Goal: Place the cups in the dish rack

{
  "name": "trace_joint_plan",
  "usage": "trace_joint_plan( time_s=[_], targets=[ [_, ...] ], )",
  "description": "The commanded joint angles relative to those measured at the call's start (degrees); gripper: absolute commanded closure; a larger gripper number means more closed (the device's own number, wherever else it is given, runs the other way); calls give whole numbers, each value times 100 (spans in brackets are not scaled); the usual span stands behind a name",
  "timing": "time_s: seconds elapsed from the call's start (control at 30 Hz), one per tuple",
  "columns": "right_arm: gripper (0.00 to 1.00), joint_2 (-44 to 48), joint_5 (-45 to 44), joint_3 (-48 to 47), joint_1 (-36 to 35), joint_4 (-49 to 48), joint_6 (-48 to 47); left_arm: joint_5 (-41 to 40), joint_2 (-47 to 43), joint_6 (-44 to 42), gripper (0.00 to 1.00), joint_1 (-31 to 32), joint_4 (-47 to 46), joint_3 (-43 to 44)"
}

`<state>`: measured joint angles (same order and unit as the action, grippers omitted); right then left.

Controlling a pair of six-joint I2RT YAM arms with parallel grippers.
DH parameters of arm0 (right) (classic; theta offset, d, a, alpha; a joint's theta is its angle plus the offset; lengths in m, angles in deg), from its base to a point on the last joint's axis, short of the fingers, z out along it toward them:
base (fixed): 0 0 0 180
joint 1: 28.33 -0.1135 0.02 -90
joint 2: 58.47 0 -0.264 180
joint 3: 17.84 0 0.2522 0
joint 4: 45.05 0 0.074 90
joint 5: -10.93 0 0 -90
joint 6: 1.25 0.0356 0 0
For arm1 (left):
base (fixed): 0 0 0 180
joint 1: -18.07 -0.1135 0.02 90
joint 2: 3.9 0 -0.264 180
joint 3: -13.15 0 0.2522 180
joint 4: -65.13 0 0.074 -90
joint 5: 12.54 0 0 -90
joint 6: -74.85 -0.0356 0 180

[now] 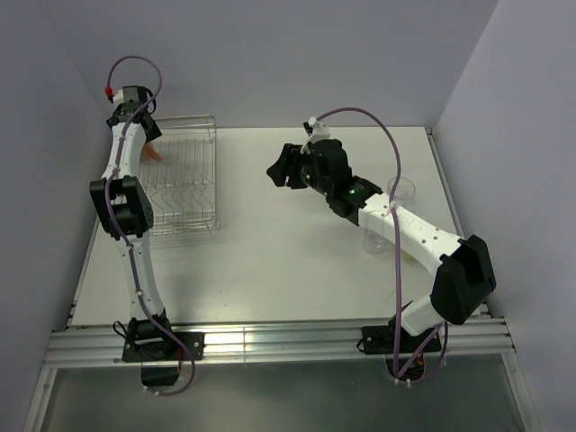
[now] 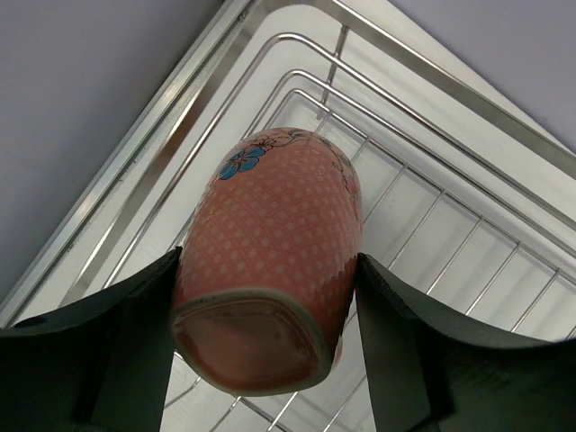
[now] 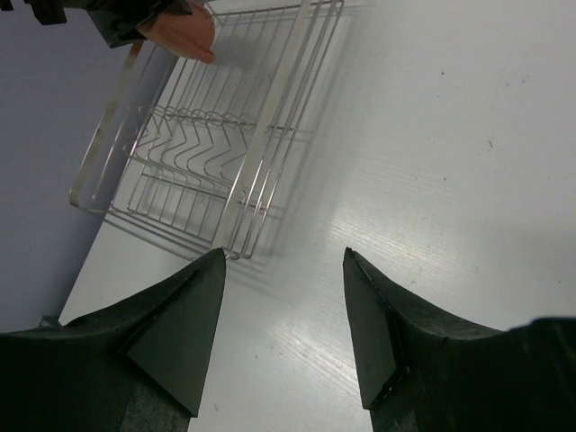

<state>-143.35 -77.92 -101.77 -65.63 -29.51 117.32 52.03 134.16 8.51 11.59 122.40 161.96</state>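
1. Mug [image 2: 279, 207] of terracotta-orange ceramic, dotted white with a blue flower, is clamped between the fingers of the left gripper [image 2: 268, 279]. Its base faces the wrist camera. It hangs tilted over the far left corner of the rectangular silver wire dish rack [image 2: 432, 180]. I cannot tell whether it touches the wires.
2. Slip: the fingers press on a rounded, glazed belly. A small loosening could let the mug roll or drop before it is seated.
3. Early release: letting go above the wires would probably send it clattering onto the tines. It could chip or end up on its side.
4. Snag: the handle is hidden in the wrist view. If it faces down, it may catch a wire or the raised side. The corner also looks tight for opening the fingers without hitting the rim.
5. Rack shift: nothing steadies the rack, so a sideways push could slide it across the white table [image 1: 297, 270].
6. Arm clash: the right gripper [image 3: 283, 270] hangs over the table with its jaws apart and nothing between them. It faces the rack from well apart, and advancing too soon could crowd the left arm.
7. Tumblers: one clear transparent tumbler [image 1: 402, 191] stands just beside the right forearm. A second [image 1: 374, 241] seems to sit close under it. A careless elbow swing could topple either.
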Motion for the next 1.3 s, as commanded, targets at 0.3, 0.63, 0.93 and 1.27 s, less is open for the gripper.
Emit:
trace_joint_plan(
  time_s=[0.3,0.63,0.93,1.27],
  targets=[
    [38,-55,96,-251,38,-55,-116,460,142,95,84,-125,-606,136],
    [38,-116,149,-260,30,-73,-107,539,177,130,60,-152,-677,66],
    [38,-160,184,-278,30,-73,-116,539,169,148,23,-160,-712,-31],
    [38,-187,228,-278,38,-90,-107,609,125,156,14,-152,-800,-163]
  ],
)
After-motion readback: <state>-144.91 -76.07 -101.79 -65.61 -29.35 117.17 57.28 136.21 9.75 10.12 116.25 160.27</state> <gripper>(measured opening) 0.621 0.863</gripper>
